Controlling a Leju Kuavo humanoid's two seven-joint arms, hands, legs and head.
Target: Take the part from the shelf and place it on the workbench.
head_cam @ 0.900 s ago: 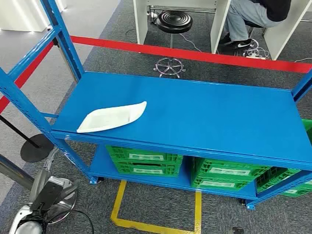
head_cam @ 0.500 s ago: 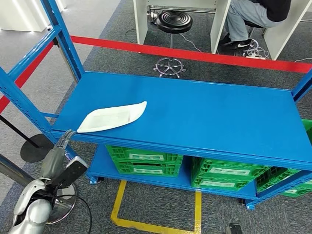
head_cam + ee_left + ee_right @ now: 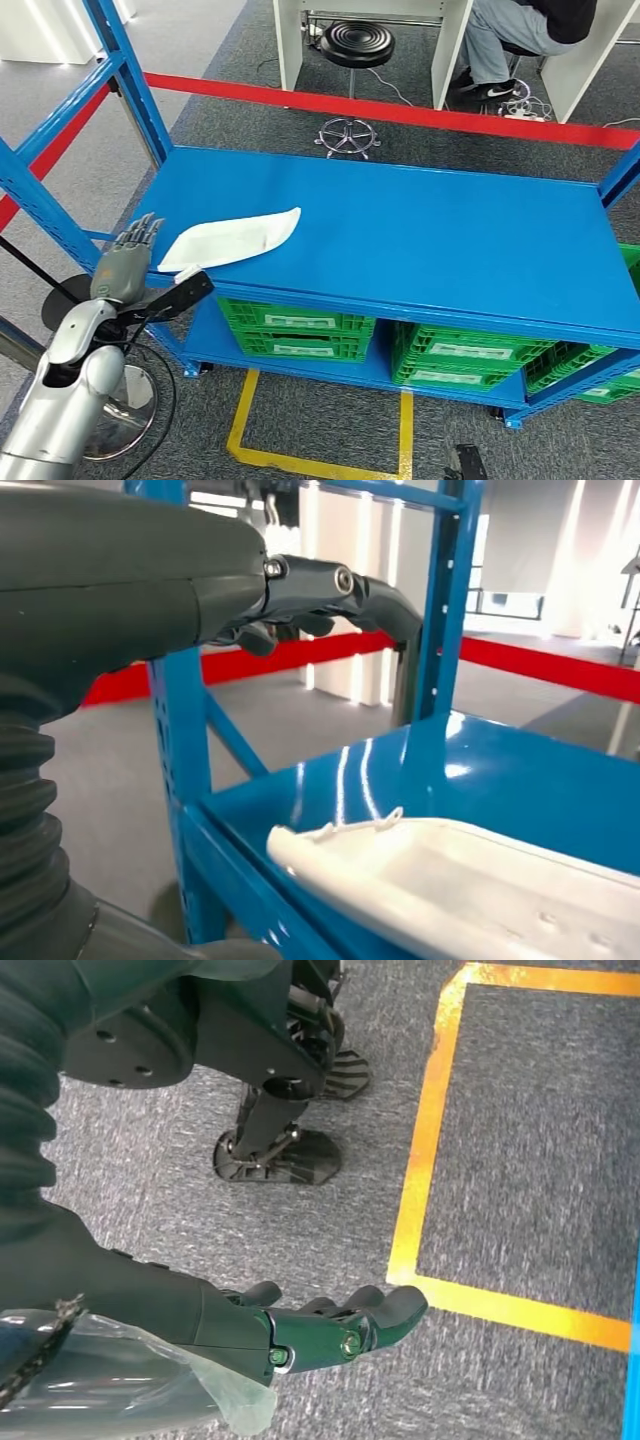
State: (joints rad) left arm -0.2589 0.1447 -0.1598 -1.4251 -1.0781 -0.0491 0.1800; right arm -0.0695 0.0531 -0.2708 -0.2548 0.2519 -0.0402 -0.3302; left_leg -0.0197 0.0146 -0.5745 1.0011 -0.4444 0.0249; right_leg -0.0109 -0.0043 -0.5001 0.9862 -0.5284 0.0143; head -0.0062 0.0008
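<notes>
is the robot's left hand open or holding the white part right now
Open. The left hand is beside the shelf's near corner with fingers apart and nothing in them; the white part lies flat on the shelf, ungripped.

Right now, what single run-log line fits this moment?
stage: reaching | left hand: open, raised beside white part, not touching | part: flat on blue shelf | right hand: open, hanging over floor

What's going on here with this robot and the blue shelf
The robot is reaching for a white part lying on the top of a blue shelf. Its left hand is up at the shelf's front left corner, fingers spread, beside the part and not yet holding it. Its right hand hangs open over the carpet, holding nothing. Green crates sit on the lower level. A person sits at a desk behind the red barrier.
</notes>
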